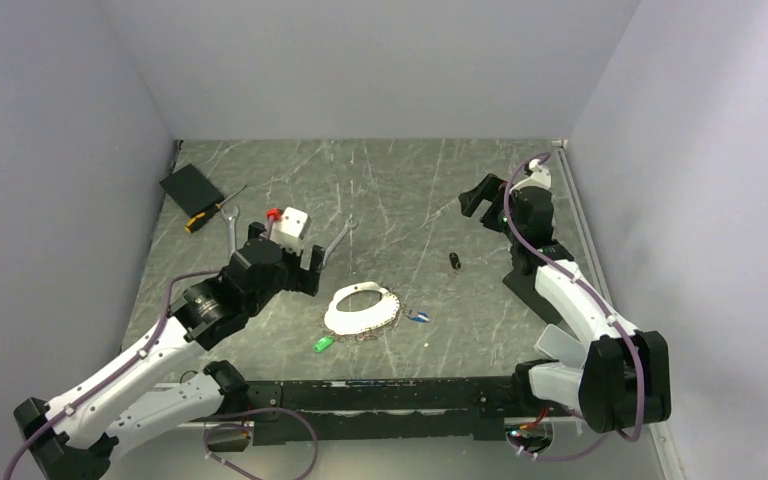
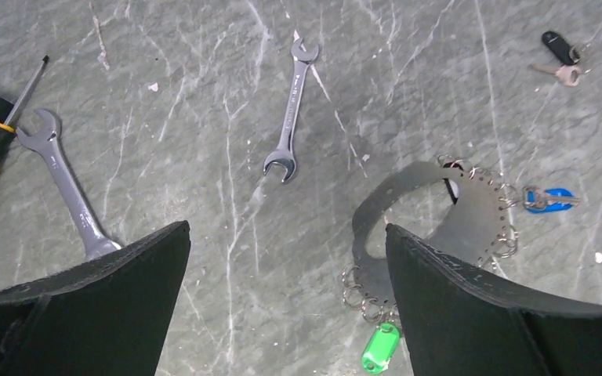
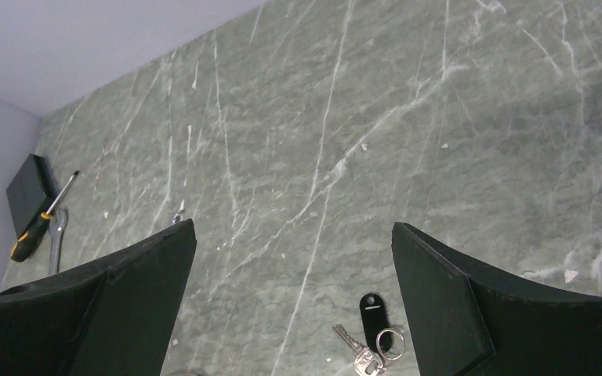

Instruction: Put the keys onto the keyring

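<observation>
The keyring point(image 1: 360, 310) is a pale crescent edged with several small silver rings, lying mid-table; it also shows in the left wrist view point(image 2: 470, 219). A green-tagged key point(image 1: 322, 343) point(image 2: 380, 348) touches its near rings. A blue-tagged key point(image 1: 419, 316) point(image 2: 549, 198) lies against its right edge. A black-tagged key point(image 1: 455, 262) point(image 3: 373, 312) lies loose farther right. My left gripper point(image 1: 312, 272) point(image 2: 286, 235) is open and empty, above the table just left of the keyring. My right gripper point(image 1: 478, 203) point(image 3: 294, 227) is open and empty, above and behind the black-tagged key.
Two silver spanners point(image 1: 230, 225) point(image 1: 338, 240) lie behind the left gripper. A yellow-handled screwdriver point(image 1: 210, 212) and a black box point(image 1: 191, 186) lie at the back left. A white cube point(image 1: 292, 225) with a red part is mounted on my left arm at the gripper. Walls enclose three sides.
</observation>
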### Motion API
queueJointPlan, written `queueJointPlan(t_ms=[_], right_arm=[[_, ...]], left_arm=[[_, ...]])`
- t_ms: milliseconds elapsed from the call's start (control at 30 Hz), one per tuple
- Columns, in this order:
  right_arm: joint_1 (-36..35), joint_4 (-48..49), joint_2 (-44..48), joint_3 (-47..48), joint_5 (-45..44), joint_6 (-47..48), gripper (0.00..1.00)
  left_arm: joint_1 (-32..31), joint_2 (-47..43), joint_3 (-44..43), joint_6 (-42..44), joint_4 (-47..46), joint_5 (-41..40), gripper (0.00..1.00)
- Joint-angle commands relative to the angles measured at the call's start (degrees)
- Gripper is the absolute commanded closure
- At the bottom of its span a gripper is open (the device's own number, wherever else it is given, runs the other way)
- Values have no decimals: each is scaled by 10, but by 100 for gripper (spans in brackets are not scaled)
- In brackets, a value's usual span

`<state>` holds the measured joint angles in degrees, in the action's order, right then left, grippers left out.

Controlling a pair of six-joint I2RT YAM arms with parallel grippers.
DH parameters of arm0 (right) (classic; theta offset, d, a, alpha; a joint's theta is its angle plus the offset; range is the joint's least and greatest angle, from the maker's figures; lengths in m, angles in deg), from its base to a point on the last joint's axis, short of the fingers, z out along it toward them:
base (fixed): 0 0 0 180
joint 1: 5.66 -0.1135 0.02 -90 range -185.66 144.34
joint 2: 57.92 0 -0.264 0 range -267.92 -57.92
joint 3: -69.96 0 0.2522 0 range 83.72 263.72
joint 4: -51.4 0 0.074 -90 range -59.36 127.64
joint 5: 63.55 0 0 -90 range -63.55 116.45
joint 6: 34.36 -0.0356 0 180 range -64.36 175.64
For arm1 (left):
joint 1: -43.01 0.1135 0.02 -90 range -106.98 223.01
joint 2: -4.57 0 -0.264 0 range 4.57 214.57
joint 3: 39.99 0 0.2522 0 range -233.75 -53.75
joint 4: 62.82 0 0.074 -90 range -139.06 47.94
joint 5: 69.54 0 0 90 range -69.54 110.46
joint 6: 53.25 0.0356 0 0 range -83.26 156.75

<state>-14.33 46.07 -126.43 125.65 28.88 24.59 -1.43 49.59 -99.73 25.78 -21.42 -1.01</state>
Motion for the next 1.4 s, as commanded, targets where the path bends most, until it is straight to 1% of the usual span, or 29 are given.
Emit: queueJointPlan(t_ms=[0,67,100,167,233,400,500,700,800,967,1033,1133,1233,1300,1367], right_arm=[[-2,6,14,10,22,5,0],[-11,-28,6,29,21,12,0],[-20,-53,0,41,2,12,0],[-38,-103,-8,62,-43,6,0],[-48,-128,-13,63,-47,7,0],[-72,-153,-8,38,-66,8,0],[-79,-165,-8,24,-75,10,1],[-84,-160,1,7,-55,0,3],[-89,-172,-2,20,-57,-4,3],[-95,-198,-14,35,-75,-7,3],[-95,-205,-17,41,-84,-8,3],[-95,-209,-17,42,-113,-19,3],[-96,-220,-29,44,-131,-34,7],[-96,-252,-53,64,-143,-44,10],[-97,-279,-80,81,-145,-51,12]], left_arm=[[2,17,-9,51,-1,-2,1],[3,39,-13,68,10,1,1],[3,49,-21,70,22,8,1],[3,70,-37,71,39,34,3],[2,86,-42,76,44,63,5],[3,104,-52,75,48,87,10],[3,96,-51,76,43,103,11],[2,69,-44,79,33,112,12],[3,59,-43,76,31,93,12],[2,53,-52,52,41,35,11],[3,35,-45,30,27,11,8],[3,6,-18,45,0,-7,7],[3,4,-17,44,13,-54,6],[3,13,-28,39,30,-65,6],[3,24,-38,36,44,-68,7]])
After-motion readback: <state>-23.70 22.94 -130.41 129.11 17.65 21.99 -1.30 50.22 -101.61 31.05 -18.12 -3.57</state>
